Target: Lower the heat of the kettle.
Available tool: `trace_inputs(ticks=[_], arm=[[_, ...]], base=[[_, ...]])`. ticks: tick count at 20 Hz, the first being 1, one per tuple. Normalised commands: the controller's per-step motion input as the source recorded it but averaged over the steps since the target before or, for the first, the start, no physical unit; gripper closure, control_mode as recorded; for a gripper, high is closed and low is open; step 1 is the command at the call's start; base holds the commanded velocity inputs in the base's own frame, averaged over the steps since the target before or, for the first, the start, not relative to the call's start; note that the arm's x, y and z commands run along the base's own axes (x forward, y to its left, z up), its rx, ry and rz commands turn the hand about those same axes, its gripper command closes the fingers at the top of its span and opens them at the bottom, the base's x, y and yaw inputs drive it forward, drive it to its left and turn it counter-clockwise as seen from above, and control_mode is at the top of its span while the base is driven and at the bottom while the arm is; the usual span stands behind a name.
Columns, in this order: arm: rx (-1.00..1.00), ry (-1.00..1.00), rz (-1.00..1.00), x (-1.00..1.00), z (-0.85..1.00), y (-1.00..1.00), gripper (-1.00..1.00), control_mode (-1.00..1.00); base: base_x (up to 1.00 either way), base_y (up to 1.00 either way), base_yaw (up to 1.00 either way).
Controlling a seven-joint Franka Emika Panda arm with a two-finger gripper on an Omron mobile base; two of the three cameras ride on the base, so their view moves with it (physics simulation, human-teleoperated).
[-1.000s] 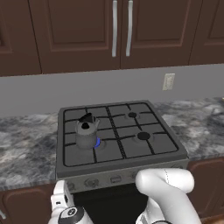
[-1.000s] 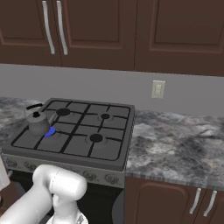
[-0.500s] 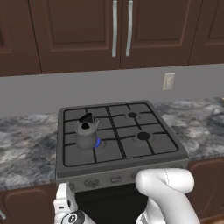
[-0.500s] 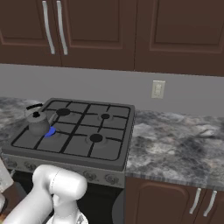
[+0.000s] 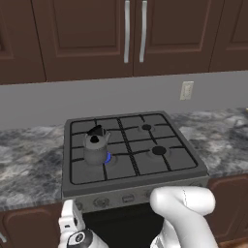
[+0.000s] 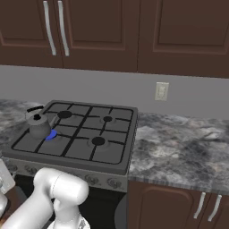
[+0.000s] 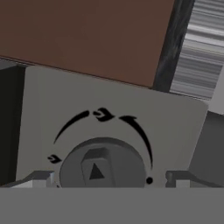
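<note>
The small grey kettle (image 5: 95, 146) (image 6: 39, 126), black handle on top, stands on the stove's front-left burner with a blue flame (image 5: 108, 158) at its base. My gripper (image 5: 73, 211) is low in front of the stove's control panel, at its left end. In the hand view the gripper (image 7: 109, 179) is open, and the round grey knob (image 7: 103, 168) sits between its fingertips (image 7: 43, 177) with a small gap on each side. The knob's triangle mark points up toward the black arc with arrows printed above it.
The grey four-burner stove (image 5: 164, 167) is set into a speckled stone counter (image 6: 179, 147). Several more knobs (image 5: 127, 197) line its front panel. Dark wood cabinets (image 5: 135, 34) hang above, and a wall outlet (image 5: 186, 90) is at the right. My own white arm (image 5: 184, 208) fills the foreground.
</note>
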Motion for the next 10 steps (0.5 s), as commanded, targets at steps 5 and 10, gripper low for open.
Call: trace_inputs(ticks=[5,10], arm=[[0.00,0.00,0.03,0.10,-0.09,0.00,-1.00,-1.00],[0.00,-0.01,0.04,0.07,-0.18,0.00,-1.00,-1.00]], base=[[0.00,0.00,0.00],[0.00,0.00,0.00]])
